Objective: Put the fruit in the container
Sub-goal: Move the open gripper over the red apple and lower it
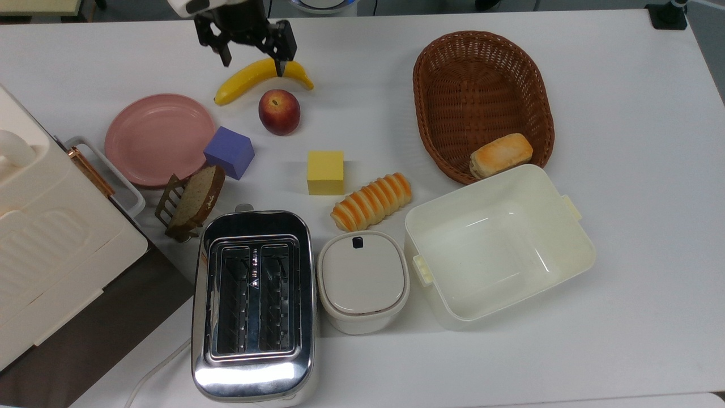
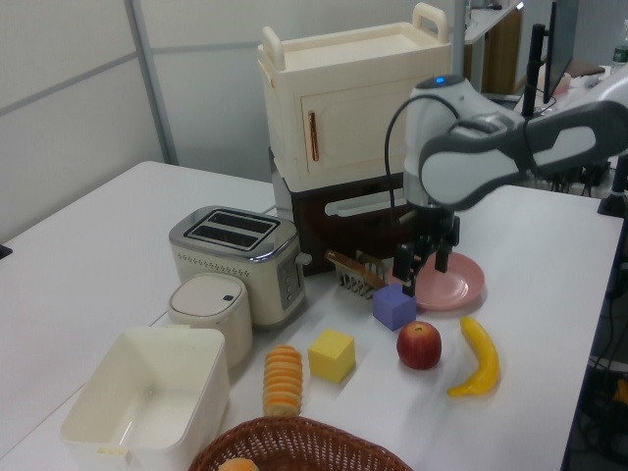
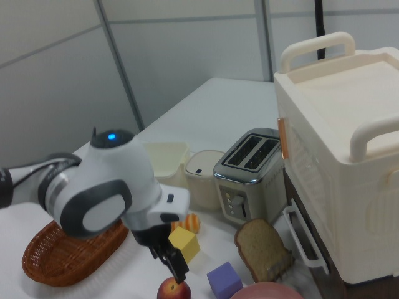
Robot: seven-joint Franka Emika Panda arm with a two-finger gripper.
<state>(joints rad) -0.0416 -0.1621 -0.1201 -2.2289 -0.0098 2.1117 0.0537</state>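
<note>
Here, your inventory of the desk (image 1: 623, 85), operator:

- End effector (image 1: 252, 62): open, holding nothing, its two fingers spread wide. In the top view one fingertip overlaps the banana (image 1: 249, 79); in the left view it hangs above the purple cube (image 2: 394, 306) and in front of the pink plate (image 2: 453, 285). It is up off the desk, not touching the fruit.
- Fruit (image 1: 279, 111): dark red with a yellowish patch, stem dimple up, resting on the desk just below the banana in the top view, near the purple cube and well apart from the container. In the right view you find it (image 3: 174, 290) directly under the end effector.
- Container (image 1: 572, 238): cream-white tub, upright and open, nothing inside, at the top view's lower right, touching or just beside the wicker basket (image 1: 436, 85).
- Basket contents: one bread roll (image 1: 501, 154).
- Between fruit and container: yellow cube (image 1: 325, 172) and ridged pastry (image 1: 371, 201).
- Beside the container, at the top view's left: lidded white pot (image 1: 362, 280), then chrome toaster (image 1: 252, 306).
- Near the plate: bread slice (image 1: 195, 199) in a small rack.
</note>
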